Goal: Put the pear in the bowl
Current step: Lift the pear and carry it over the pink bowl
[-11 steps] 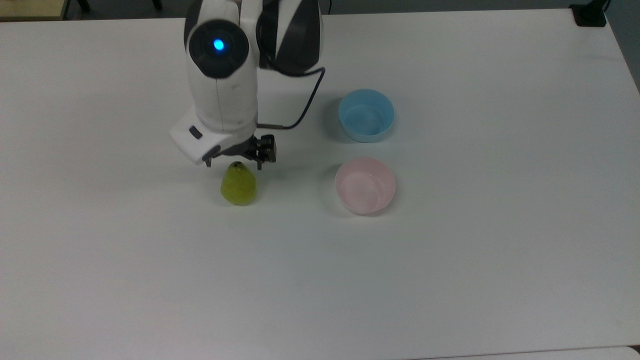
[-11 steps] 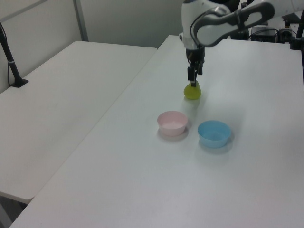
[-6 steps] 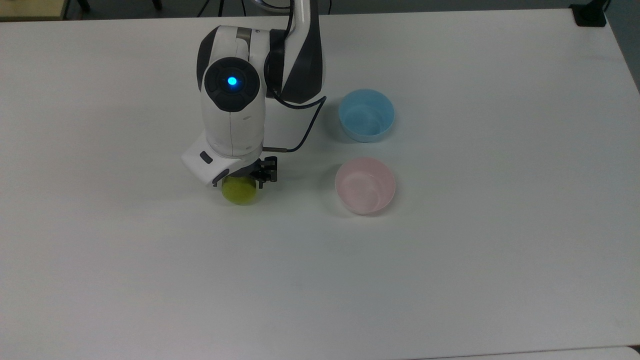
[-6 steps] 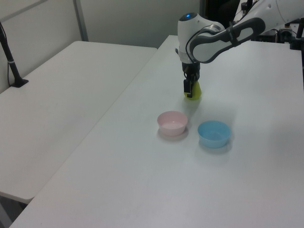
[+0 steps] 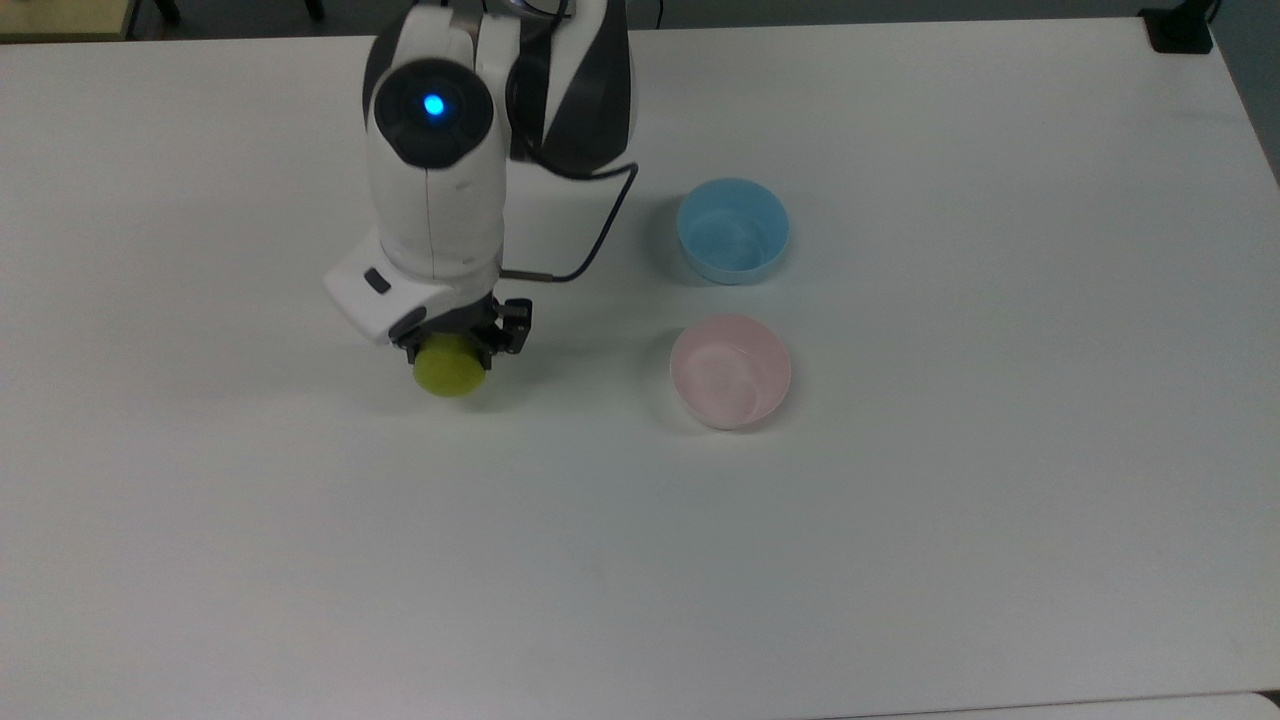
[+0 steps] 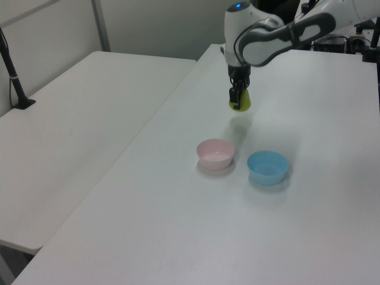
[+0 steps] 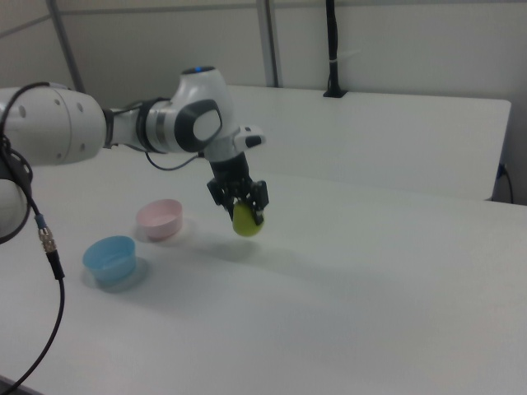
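Hanging clear of the table (image 5: 200,560), the pear (image 5: 449,367) sits clenched in the gripper (image 5: 455,345), its fat end down and its narrow end up between the fingers, so its long axis runs near vertical. In the right view a shadow lies on the table below the pear (image 7: 246,221), with a gap between fruit and surface. In the left view the pear (image 6: 240,101) also floats above its own shadow.

Going left to right in the top view: first the gripper and pear, then open table, then the pink bowl (image 5: 731,371) at about 3 o'clock from the pear and well apart from it. The blue bowl (image 5: 733,230) sits just beyond the pink one, at about 12 o'clock from it and at roughly 2 o'clock from the pear. So I judge the carry to come runs nearly straight toward the top view's right, and it must stop short of drifting toward the blue bowl.

A second ago the pear stood on the table with the gripper above its tip. Half a second ago the gripper was down around it. Now the pear is off the surface and has shifted slightly toward the top view's left.
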Controlling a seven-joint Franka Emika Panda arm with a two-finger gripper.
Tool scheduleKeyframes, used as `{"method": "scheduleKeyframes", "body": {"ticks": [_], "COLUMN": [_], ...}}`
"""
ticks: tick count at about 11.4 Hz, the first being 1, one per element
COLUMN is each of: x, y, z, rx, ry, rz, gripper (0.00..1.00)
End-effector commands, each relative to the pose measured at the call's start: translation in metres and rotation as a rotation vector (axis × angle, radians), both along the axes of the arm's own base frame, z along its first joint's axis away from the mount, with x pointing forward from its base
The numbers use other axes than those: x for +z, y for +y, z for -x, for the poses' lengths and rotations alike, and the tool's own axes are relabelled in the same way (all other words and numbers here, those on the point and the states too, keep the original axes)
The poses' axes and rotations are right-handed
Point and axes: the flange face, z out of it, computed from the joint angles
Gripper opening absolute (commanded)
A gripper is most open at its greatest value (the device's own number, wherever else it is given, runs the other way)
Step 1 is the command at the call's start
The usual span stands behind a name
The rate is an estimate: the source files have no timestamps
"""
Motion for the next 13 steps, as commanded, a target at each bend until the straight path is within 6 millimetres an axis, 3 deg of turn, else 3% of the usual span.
{"method": "scheduleKeyframes", "body": {"ticks": [1,2,5,7,10,13], "x": [0.060,0.074,0.092,0.072,0.028,-0.019], "y": [0.025,0.036,0.125,0.180,0.238,0.258], "z": [0.015,0.014,0.018,0.021,0.020,0.014], "rx": [0.013,0.002,-0.003,-0.023,-0.010,-0.008], "ry": [-0.045,-0.065,-0.069,-0.061,-0.031,-0.047], "rz": [-0.041,-0.074,-0.119,-0.120,-0.095,-0.078], "gripper": [0.21,0.21,0.26,0.29,0.33,0.44]}}
